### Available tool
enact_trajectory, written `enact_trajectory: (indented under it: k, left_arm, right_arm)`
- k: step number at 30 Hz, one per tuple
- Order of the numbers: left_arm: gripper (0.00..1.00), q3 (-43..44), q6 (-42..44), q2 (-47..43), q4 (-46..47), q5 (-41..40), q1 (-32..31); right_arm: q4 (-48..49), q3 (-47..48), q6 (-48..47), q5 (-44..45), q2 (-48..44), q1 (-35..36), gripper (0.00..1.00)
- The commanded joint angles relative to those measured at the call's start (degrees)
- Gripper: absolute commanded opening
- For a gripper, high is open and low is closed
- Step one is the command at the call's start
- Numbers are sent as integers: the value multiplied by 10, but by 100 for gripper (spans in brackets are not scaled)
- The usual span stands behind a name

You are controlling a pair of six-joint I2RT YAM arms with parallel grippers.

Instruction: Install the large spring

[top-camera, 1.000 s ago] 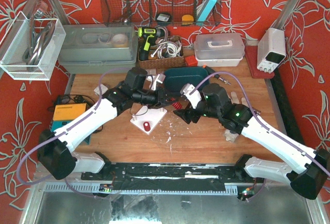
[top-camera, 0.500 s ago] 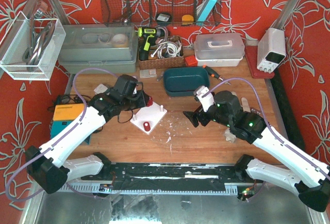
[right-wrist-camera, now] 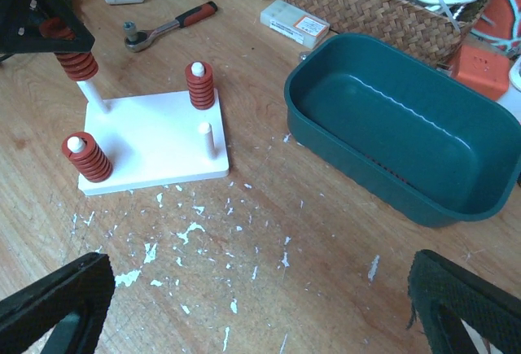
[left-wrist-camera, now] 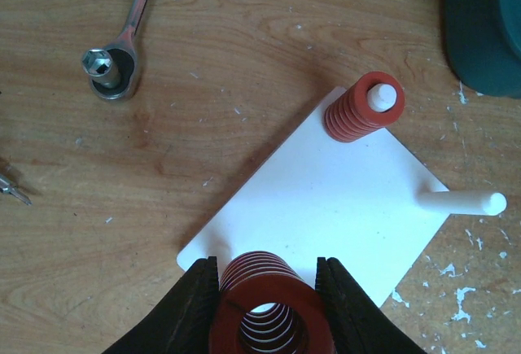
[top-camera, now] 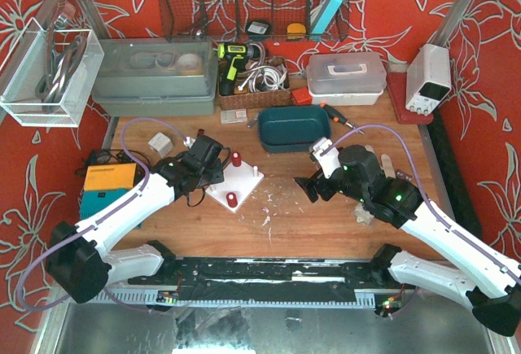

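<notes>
Left gripper (left-wrist-camera: 267, 268) is clenched on the big spring (left-wrist-camera: 264, 313), which looks started on top of the corner peg (right-wrist-camera: 92, 93). The right gripper (right-wrist-camera: 259, 301) is wide open and empty. The spring is probably light, compliant along its axis and prone to cocking, so a side grip across the coils suits it.

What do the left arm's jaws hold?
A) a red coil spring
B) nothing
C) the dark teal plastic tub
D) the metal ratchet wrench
A: in the left wrist view, both jaws press against the sides of the red coil spring.

The spring (left-wrist-camera: 269, 271) looks matt, the white base (left-wrist-camera: 326, 207) smooth plastic, the table (left-wrist-camera: 244, 45) grainy wood.
</notes>
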Motion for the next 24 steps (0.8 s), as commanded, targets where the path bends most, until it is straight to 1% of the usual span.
enact_trajectory:
  k: [1,13,24]
  left_arm:
    - [0,-1,11,12,12,-25,1]
    - [0,-14,19,17,10,-32,1]
    - [0,-45,37,27,58,-29,2]
  right_arm:
    - [-19,10,-11,19,-9,2,99]
    - [-21,-1,-9,30,-22,3,99]
    - [-28,2,-2,38,-24,2,99]
